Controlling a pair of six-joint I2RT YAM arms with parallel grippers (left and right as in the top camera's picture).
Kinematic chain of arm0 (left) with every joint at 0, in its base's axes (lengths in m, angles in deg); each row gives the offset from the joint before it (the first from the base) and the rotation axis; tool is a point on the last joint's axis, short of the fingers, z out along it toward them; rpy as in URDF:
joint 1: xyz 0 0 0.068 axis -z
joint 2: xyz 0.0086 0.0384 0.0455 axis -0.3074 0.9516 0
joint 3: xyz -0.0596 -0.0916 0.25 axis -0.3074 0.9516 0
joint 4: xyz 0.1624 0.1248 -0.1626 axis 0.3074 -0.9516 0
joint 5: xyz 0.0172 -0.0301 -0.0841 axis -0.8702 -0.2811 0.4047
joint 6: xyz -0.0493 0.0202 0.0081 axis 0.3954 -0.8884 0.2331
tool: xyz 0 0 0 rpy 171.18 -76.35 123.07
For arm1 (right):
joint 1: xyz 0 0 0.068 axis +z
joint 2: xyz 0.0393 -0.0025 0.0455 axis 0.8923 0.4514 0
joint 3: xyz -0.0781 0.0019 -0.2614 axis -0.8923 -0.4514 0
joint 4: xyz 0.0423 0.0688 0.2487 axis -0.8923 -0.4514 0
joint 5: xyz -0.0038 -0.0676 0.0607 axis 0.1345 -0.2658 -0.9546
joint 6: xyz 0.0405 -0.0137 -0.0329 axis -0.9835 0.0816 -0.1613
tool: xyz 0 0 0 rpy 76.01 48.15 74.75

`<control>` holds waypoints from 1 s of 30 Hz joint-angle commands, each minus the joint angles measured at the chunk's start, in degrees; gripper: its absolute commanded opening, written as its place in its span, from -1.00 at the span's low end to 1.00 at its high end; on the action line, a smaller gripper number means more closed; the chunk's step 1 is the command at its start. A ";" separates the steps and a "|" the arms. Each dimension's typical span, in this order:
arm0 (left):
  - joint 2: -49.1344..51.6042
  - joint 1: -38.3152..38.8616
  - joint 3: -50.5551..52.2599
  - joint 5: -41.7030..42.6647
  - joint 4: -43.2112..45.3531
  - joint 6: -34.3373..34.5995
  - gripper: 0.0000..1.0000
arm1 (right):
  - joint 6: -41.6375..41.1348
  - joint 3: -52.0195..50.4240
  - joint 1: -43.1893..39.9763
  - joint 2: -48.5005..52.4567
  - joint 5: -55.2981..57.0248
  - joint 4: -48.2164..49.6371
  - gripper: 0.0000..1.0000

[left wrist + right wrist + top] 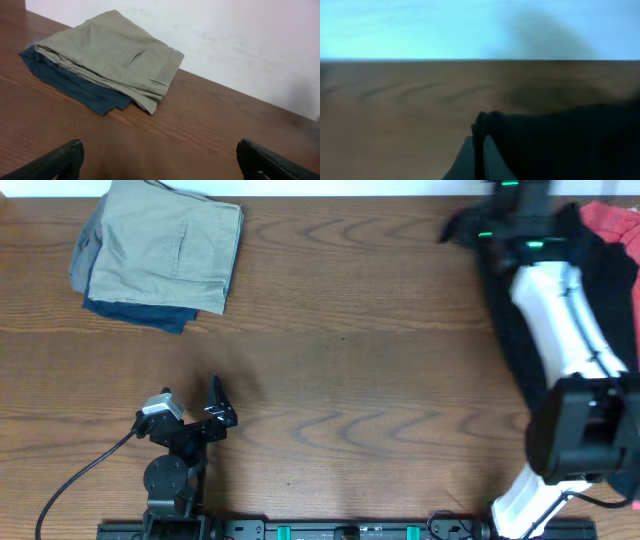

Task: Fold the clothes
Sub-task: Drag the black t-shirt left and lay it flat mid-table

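The left gripper (160, 151) hovers low by the near edge of the desk (350, 330), toward the left corner, its fingers spread wide with nothing between them. On the right, the arm reaches from the near edge toward the far right corner. The right gripper (476, 150) has its fingers pressed together on a fold of the black T-shirt (555, 145). The shirt hangs bunched around that arm along the right edge, and its lettering and tag cannot be seen. In the far right corner a red cloth (612, 220) shows behind the shirt. In the far left corner lie folded khaki trousers (165, 245) on a folded navy garment (140, 312).
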 commanded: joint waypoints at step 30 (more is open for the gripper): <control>-0.09 0.20 1.16 -1.68 -1.92 0.04 0.96 | -7.72 -0.02 40.28 -5.57 -2.82 -9.33 0.80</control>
